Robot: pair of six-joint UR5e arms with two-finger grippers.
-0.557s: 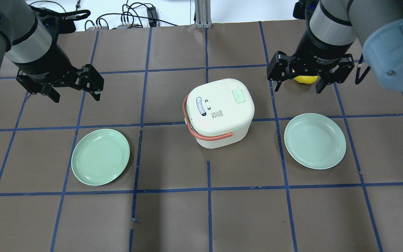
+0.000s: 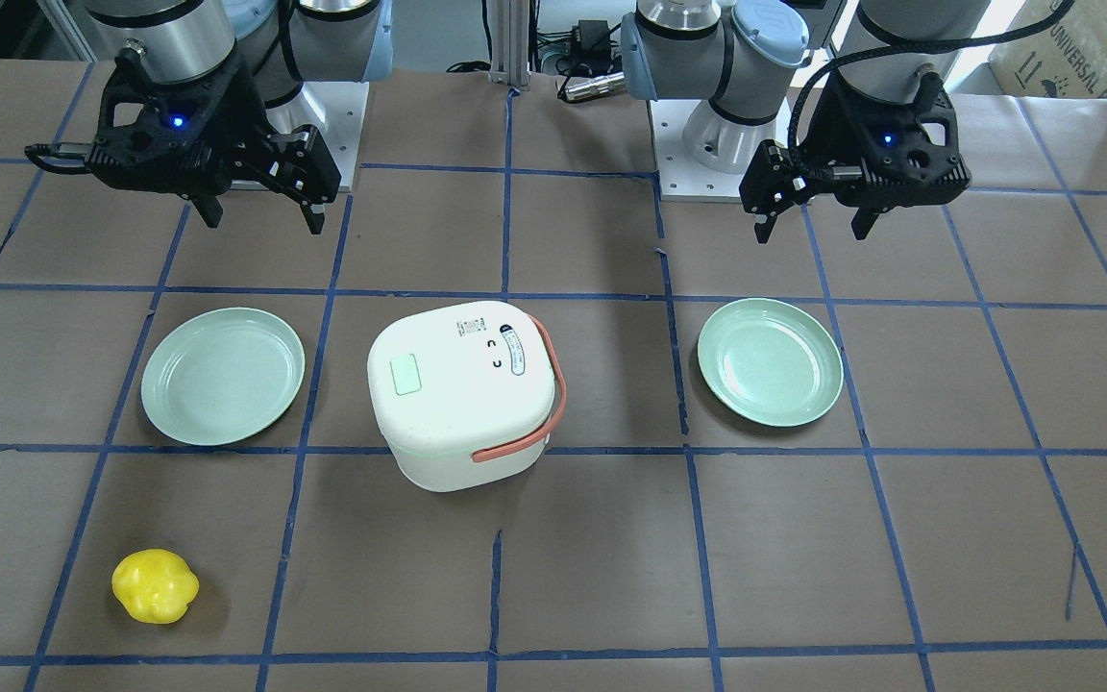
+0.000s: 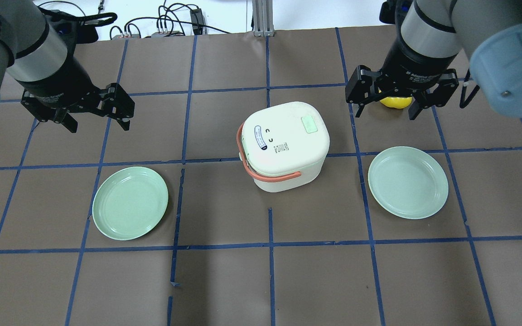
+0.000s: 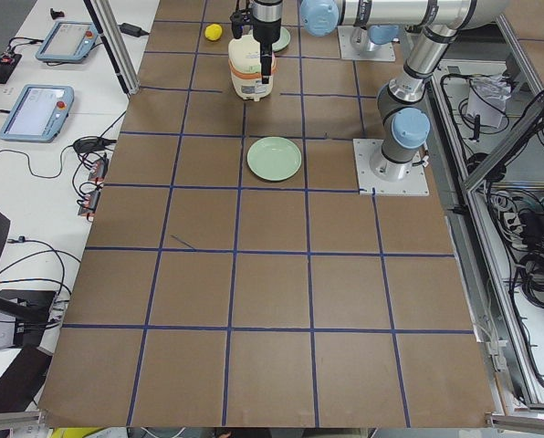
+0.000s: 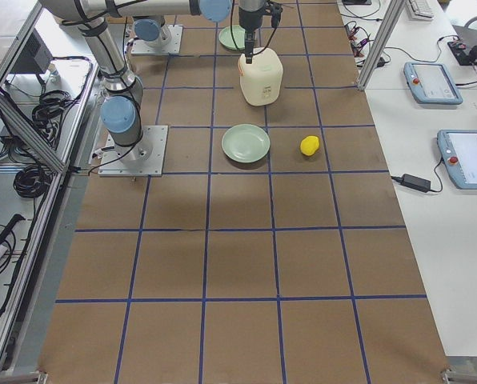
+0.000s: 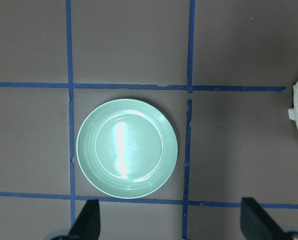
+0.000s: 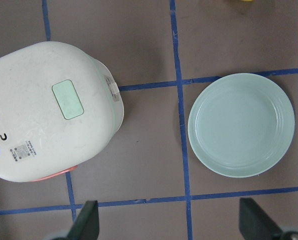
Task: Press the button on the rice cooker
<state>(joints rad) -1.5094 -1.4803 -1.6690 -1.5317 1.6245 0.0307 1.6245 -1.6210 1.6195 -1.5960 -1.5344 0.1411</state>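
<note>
The white rice cooker (image 3: 283,149) with a salmon handle stands mid-table, lid shut. Its pale green button (image 3: 309,124) is on the lid's far right corner; it also shows in the front view (image 2: 406,374) and the right wrist view (image 7: 68,99). My right gripper (image 3: 385,114) is open and empty, hovering to the right of the cooker and a little beyond it. My left gripper (image 3: 99,125) is open and empty, hovering well to the cooker's left. In the front view the right gripper (image 2: 263,221) and the left gripper (image 2: 811,231) hang above the table.
A green plate (image 3: 130,202) lies left of the cooker and another green plate (image 3: 408,182) lies right of it. A yellow fruit-like object (image 2: 155,585) lies on the far right, partly hidden under my right gripper in the overhead view. Blue tape lines grid the brown table.
My right gripper has not moved. The left gripper, cooker and plates have not moved.
</note>
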